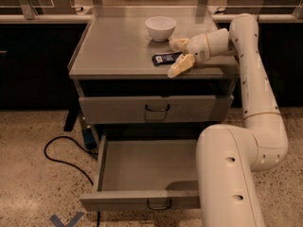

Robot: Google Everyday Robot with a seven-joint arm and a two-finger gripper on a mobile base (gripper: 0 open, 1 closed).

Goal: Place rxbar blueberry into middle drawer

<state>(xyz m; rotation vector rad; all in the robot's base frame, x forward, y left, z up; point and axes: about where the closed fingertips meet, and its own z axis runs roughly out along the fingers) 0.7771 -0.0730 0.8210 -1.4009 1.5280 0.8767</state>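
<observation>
The rxbar blueberry (165, 58), a small dark flat bar with pale marks, lies on the cabinet top (113, 51) just in front of the white bowl. My gripper (178, 55) is at the bar's right end, low over the top and open. One pale finger (178, 44) sits behind the bar and the other finger (181, 66) in front of it. The bar rests on the surface, not lifted. The middle drawer (142, 200), grey with a small dark loop handle, is pulled far out below, and its inside looks bare.
A white bowl (160, 27) stands at the back of the top, close behind the gripper. The upper drawer front (156, 109) is closed. My arm's big white link (227, 174) overlaps the open drawer's right side. A black cable (61, 150) lies on the floor at left.
</observation>
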